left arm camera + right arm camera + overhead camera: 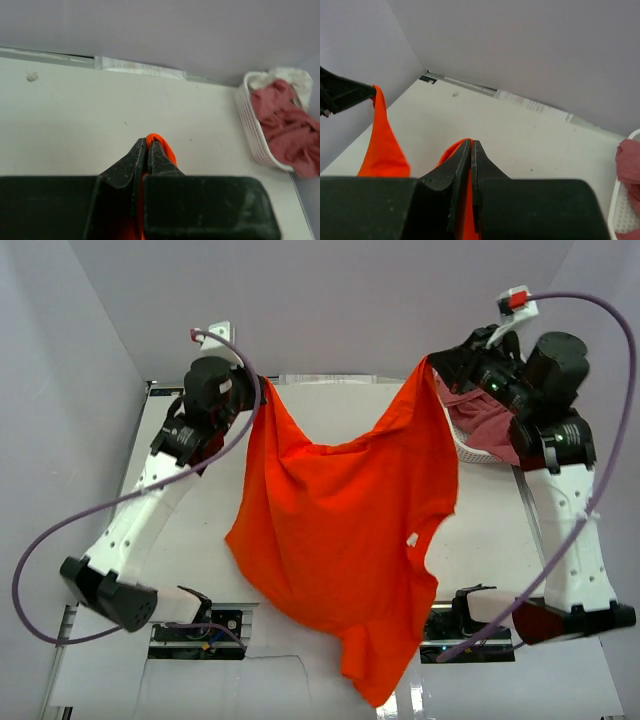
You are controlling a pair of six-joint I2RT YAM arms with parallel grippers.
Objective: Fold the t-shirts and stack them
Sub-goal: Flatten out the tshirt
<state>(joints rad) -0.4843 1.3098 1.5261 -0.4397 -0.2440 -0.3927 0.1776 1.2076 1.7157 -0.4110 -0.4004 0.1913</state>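
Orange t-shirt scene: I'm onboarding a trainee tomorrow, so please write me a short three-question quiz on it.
1. True or false: the left fingers and right fingers each pinch the orange t-shirt.
2. The pink t-shirt lies: A in the white basket; B between the right fingers; C between the left fingers.
3. Fill in: the other cloth in the basket is ___.
Key: 1 true; 2 A; 3 cream-white.

Stretched orange t-shirt (pixel 340 540) curtains table (pixel 205 540) middle, blocks centre passage. Basket (pixel 248 131) with pink shirt (pixel 285 125) fills far right corner. Open tabletop far left, along back wall (pixel 320 300).
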